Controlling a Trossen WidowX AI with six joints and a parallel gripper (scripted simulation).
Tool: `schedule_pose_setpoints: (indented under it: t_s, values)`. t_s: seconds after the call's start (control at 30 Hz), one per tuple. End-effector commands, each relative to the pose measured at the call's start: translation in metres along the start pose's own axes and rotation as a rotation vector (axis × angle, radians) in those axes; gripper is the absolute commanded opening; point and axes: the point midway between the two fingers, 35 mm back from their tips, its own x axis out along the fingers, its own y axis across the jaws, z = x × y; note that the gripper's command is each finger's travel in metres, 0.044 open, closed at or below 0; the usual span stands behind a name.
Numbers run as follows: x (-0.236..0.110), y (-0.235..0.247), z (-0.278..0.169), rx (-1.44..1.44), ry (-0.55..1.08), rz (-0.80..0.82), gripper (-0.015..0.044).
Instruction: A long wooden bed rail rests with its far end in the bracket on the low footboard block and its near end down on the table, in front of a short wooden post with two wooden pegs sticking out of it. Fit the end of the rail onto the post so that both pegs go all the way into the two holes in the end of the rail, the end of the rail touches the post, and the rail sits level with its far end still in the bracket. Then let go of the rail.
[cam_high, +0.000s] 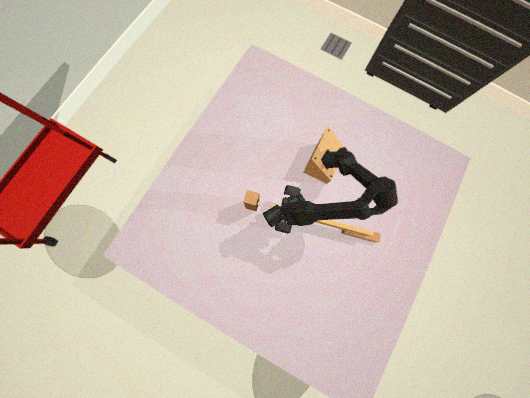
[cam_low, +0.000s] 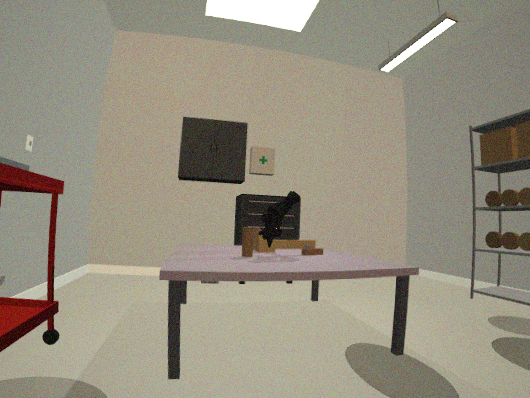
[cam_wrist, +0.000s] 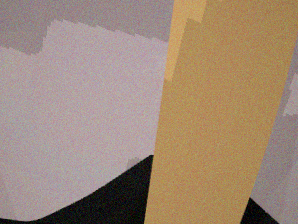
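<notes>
The wooden rail (cam_high: 334, 224) (cam_low: 294, 244) (cam_wrist: 225, 100) runs from under the hand to the low footboard block (cam_high: 353, 232) (cam_low: 312, 251), where its far end lies; the bracket's detail is too small to tell. My gripper (cam_high: 286, 210) (cam_low: 270, 243) is shut on the rail close to its near end, and the rail looks about level. The short wooden post (cam_high: 251, 200) (cam_low: 247, 243) stands upright just beyond that end. A small peg shows on its rail side in the top view, with a narrow gap to the rail's end. The holes are hidden.
The arm's wedge-shaped wooden mount (cam_high: 325, 155) stands on the pink table top (cam_high: 200, 280) (cam_low: 210, 274) to one side of the rail. The arm reaches over the rail. A red cart (cam_high: 45, 175) and a black drawer cabinet (cam_high: 450, 55) stand off the table.
</notes>
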Motion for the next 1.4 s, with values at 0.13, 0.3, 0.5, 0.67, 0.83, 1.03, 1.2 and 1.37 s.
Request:
schedule_pose_setpoints:
  t_s: [0.13, 0.3, 0.5, 0.67, 0.83, 1.03, 1.2, 1.37]
  values:
    - [-0.002, -0.001, -0.004, -0.001, 0.002, -0.005, 0.0]
    - [-0.001, -0.002, -0.005, -0.001, 0.002, -0.005, 0.0]
    - [-0.001, -0.002, -0.007, -0.001, 0.003, -0.005, 0.0]
    - [-0.001, -0.002, -0.009, -0.001, 0.003, -0.005, 0.0]
    - [-0.001, -0.002, -0.01, -0.001, 0.003, -0.005, 0.0]
    - [-0.002, -0.002, -0.012, -0.001, 0.003, -0.005, 0.0]
    - [-0.002, -0.002, -0.013, -0.001, 0.003, -0.005, 0.0]
    - [-0.002, -0.002, -0.015, -0.001, 0.003, -0.005, 0.0]
